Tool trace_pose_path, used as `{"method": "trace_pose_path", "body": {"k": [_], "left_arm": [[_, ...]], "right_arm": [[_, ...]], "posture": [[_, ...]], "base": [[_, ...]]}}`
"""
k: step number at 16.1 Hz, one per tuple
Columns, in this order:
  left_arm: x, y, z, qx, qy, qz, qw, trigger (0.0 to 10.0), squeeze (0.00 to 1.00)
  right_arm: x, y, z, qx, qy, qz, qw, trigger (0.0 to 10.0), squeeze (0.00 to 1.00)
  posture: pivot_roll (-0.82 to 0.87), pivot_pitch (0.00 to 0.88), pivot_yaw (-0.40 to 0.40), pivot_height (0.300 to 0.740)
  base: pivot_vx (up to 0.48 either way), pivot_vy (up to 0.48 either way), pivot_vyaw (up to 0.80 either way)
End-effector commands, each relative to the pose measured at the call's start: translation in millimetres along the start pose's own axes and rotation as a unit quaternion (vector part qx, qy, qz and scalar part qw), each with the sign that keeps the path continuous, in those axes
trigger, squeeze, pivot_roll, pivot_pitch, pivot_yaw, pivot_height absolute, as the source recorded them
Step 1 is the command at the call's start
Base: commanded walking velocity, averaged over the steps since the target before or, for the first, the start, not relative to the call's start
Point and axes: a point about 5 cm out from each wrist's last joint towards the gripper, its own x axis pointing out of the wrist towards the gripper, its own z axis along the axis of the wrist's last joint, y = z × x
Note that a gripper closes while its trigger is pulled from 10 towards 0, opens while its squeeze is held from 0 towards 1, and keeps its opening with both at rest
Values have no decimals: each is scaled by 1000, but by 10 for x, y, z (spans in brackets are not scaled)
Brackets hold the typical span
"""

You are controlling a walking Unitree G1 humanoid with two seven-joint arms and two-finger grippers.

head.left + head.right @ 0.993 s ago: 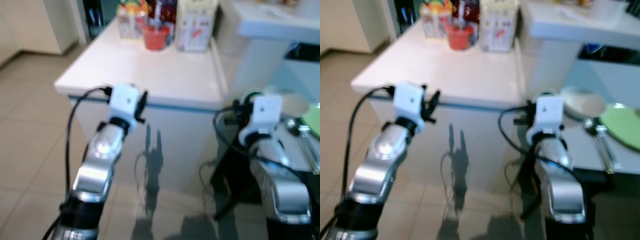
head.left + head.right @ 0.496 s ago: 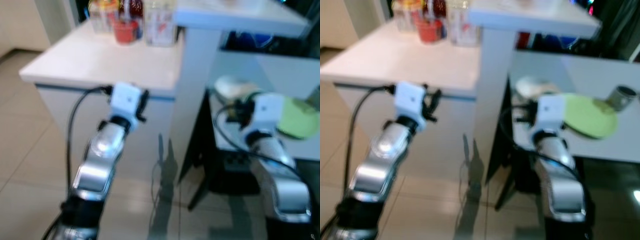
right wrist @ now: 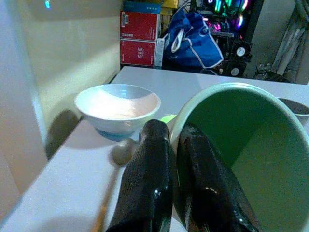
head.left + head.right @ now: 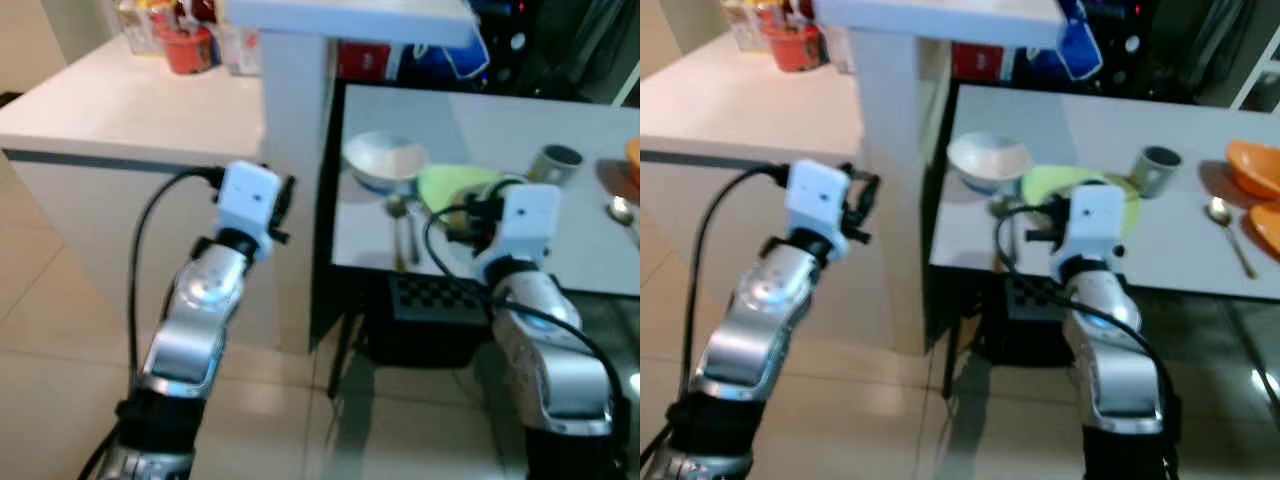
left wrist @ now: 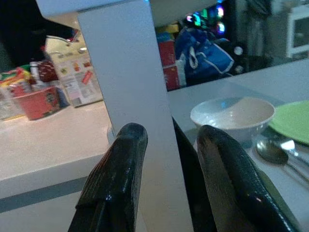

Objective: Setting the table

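Since a second ago the whole picture has slid sideways, so the camera has turned: the white counter [image 4: 130, 100] that lay ahead now sits off to the left, and the grey tabletop [image 4: 1160, 240] has come in ahead of the right arm.

The tabletop already carries a fair spread. A lime green plate [image 4: 1035, 185] lies near its front edge, with a white bowl [image 4: 987, 160] just beside it, a spoon [image 4: 398, 215] in front of the bowl, and a small grey cup [image 4: 1155, 170] on the plate's far side. Further right are orange dishes [image 4: 1252, 165] and another spoon [image 4: 1228, 222]. The setting looks partly done, though which places remain to be laid cannot be judged from here.

The right gripper [image 3: 176, 159] holds a green cup [image 3: 231, 159] by its rim, one finger inside and one outside, jaws narrow around the wall. This cup hangs over the front of the tabletop near the plate and probably still has to be set down.

The left gripper [image 5: 166, 174] is empty, jaws wide, pointing at the white post [image 5: 130, 87] between counter and tabletop
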Motion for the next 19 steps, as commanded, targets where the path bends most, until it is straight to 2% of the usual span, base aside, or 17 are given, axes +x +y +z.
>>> {"method": "trace_pose_path", "body": {"k": [1, 4, 7, 9, 11, 15, 17, 19], "left_arm": [[54, -62, 54, -1, -12, -14, 1000, 10000, 0], [35, -72, 55, 0, -11, -11, 1000, 10000, 0], [33, -30, 29, 4, -9, -8, 1000, 10000, 0], [63, -62, 41, 5, -11, -11, 1000, 10000, 0], [18, -83, 51, 4, -12, -12, 1000, 10000, 0], [55, -73, 39, 10, -12, -20, 1000, 10000, 0], [36, -94, 38, 11, -12, -22, 1000, 10000, 0], [-16, -90, 23, 11, -8, -26, 1000, 10000, 0]], "right_arm": [[-7, -96, 28, -6, -4, -15, 1000, 10000, 0], [18, -158, 14, 0, -2, -25, 1000, 10000, 0], [22, -44, 37, 8, -3, -12, 1000, 10000, 0], [5, -81, 0, 6, 3, -13, 1000, 10000, 0], [16, -151, -4, 15, 5, -26, 1000, 10000, 0], [-7, -108, 13, 14, 4, -22, 1000, 10000, 0], [-21, -145, -32, 14, 12, -27, 999, 10000, 0], [-23, -100, -30, 17, 11, -22, 1000, 10000, 0]], "posture": [[-28, 0, 8, 740], [-3, 0, -9, 740], [-20, 0, -5, 740], [-12, 0, -8, 740], [-7, 0, -8, 740], [-20, 0, 3, 740], [-8, 0, 1, 740], [-19, 0, 16, 740]], "base": [[0, -480, 0], [0, -480, 0], [0, -480, 0], [0, -480, 0], [0, -480, 0], [0, -480, 0], [0, -480, 0], [0, -480, 0]]}}
